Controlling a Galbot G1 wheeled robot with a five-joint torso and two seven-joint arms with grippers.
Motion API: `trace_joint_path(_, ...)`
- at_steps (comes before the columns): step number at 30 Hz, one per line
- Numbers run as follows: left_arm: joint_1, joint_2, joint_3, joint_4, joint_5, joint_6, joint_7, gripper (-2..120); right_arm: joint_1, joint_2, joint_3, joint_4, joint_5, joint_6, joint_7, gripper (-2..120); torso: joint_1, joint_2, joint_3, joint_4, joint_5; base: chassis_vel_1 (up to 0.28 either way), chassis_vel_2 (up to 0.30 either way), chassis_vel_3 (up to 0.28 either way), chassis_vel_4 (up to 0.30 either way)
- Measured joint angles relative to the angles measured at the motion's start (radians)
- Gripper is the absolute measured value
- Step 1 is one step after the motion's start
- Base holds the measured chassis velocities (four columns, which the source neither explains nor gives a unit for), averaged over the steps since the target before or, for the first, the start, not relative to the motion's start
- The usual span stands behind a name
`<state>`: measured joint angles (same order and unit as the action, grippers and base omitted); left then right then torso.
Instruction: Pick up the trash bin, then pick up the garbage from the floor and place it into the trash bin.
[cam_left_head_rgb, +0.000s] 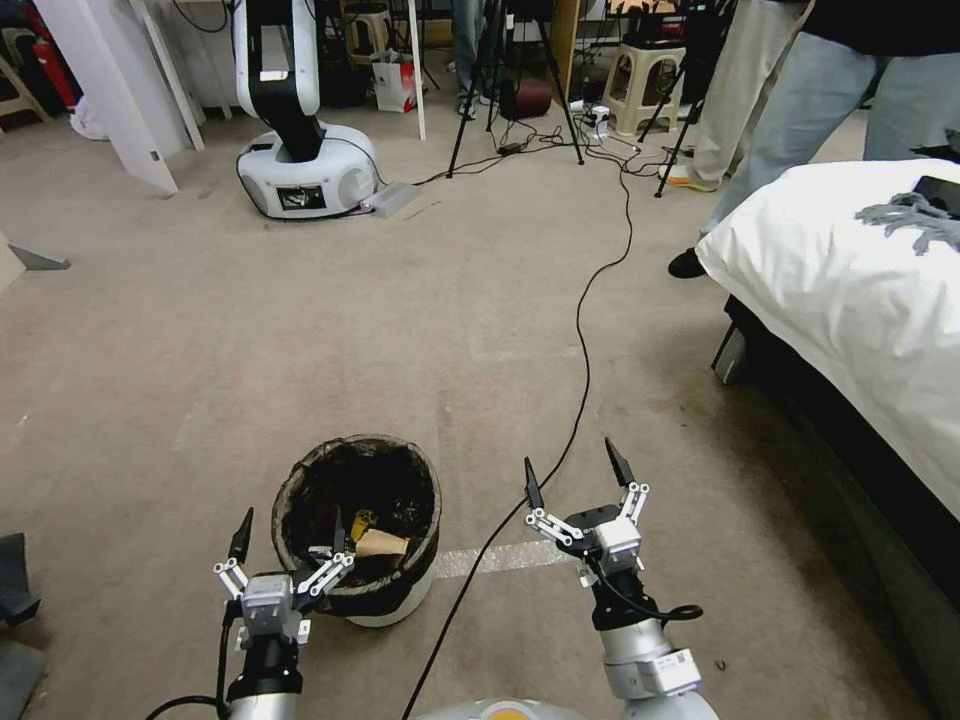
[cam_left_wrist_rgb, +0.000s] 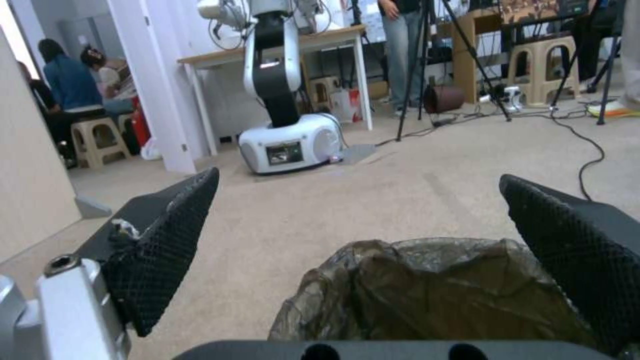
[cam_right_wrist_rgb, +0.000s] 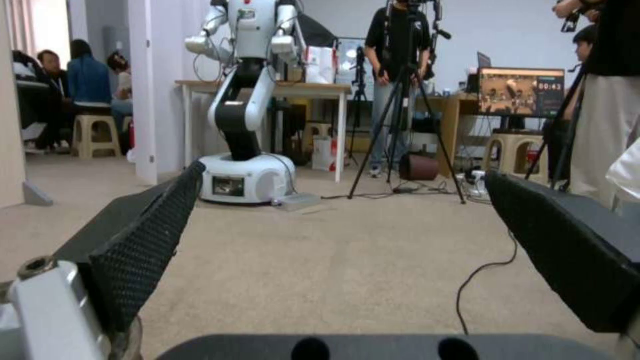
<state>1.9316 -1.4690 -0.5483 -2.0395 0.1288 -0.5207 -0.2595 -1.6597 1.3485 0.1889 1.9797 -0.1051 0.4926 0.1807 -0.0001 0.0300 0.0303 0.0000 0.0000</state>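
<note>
Ahead of me the carpeted floor (cam_left_head_rgb: 400, 320) lies open up to another white robot (cam_left_head_rgb: 300, 150) parked at the far left, with tripods (cam_left_head_rgb: 520, 90) and stools beyond it. A black cable (cam_left_head_rgb: 585, 330) snakes from the far gear down the middle of the floor and passes between my two arms. The bed (cam_left_head_rgb: 860, 290) with its white cover hems in the right side. My left pincer (cam_left_head_rgb: 288, 540) sits low at the near left, fingers spread wide, straddling the near rim of the trash bin (cam_left_head_rgb: 400, 600); one fingertip hangs over the bin's mouth, the other stands outside to the left. My right pincer (cam_left_head_rgb: 578, 478) is held just right of the bin above bare floor, also spread open and holding nothing. The bin stands on the floor, its dark liner (cam_left_wrist_rgb: 427, 290) crumpled over the rim, and inside I see a brown paper scrap (cam_left_head_rgb: 380, 543) and a yellow wrapper (cam_left_head_rgb: 360, 522).
</note>
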Motion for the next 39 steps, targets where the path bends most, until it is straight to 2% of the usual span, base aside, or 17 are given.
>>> trace_joint_path(39,-0.002,0.004,0.001,-0.002,-0.011,0.015,-0.009,100,-0.002,0.003,0.010,-0.006,-0.002,0.002,-0.008,100,0.000,0.000,0.000,0.0001,0.0000,0.000,0.000,0.000,0.000)
